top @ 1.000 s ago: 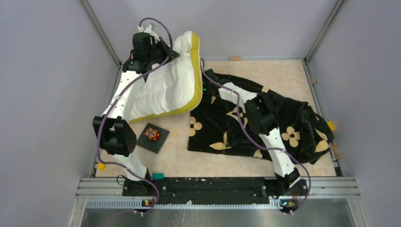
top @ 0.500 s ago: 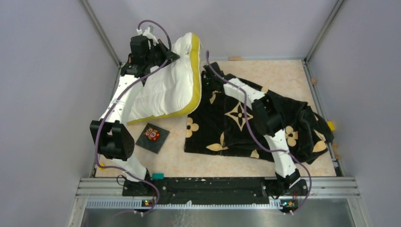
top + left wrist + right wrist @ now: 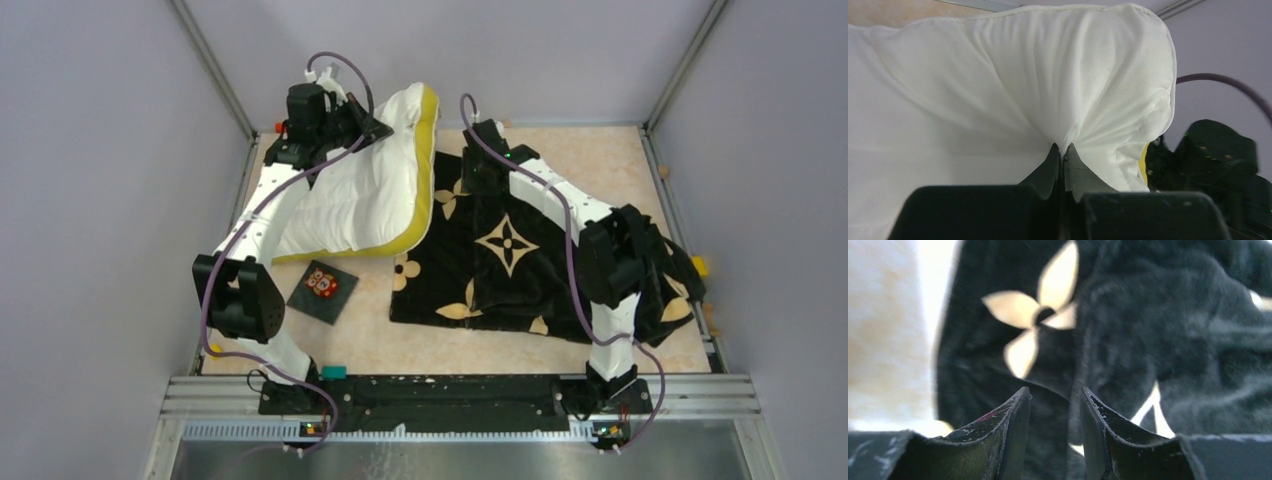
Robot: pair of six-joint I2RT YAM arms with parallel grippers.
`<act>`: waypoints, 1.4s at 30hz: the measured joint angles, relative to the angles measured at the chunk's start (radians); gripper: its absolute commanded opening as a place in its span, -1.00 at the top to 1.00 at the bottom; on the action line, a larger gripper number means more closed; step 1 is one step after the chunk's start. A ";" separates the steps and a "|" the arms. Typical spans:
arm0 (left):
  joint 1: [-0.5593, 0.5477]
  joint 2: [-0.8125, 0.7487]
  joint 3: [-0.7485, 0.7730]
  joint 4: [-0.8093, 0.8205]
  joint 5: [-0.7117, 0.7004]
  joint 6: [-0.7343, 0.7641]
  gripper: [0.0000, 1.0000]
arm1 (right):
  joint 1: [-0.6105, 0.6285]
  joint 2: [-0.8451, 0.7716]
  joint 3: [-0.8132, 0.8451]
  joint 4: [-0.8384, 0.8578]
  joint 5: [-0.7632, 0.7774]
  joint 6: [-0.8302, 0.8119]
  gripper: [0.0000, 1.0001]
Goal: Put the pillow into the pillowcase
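Pinching pillow [image 3: 998, 95], left end effector [image 3: 1062, 151] — right end effector [image 3: 1055, 399] hovering over pillowcase [image 3: 1173, 315], empty

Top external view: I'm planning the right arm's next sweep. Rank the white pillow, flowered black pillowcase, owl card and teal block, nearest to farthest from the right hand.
From the right hand:
1. Black flower-printed pillowcase, directly beneath.
2. White quilted pillow, just left.
3. Small dark owl card, near-left.
4. Teal block, at the near rail.

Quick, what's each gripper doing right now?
The left gripper is closed, pinching the white fabric of the pillow.
The right gripper is partly open above the pillowcase, with nothing between its fingers.
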 measured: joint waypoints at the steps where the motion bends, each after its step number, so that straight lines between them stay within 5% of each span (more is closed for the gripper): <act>1: -0.005 0.000 0.000 0.000 0.000 0.000 1.00 | 0.000 0.002 -0.026 -0.008 0.015 -0.009 0.17; 11: -0.083 0.000 -0.003 0.001 -0.003 0.005 1.00 | -0.001 0.050 -0.177 0.020 0.053 -0.072 -0.02; 17: -0.115 0.000 -0.005 0.001 -0.031 0.016 1.00 | -0.002 0.099 -0.172 0.042 0.062 -0.071 0.23; 28: -0.162 0.026 -0.005 0.003 -0.066 0.043 1.00 | -0.032 0.109 -0.177 0.047 0.102 -0.051 1.00; 42: -0.277 0.079 -0.076 0.005 -0.018 0.122 1.00 | -0.080 -0.187 -0.325 0.062 0.113 -0.031 1.00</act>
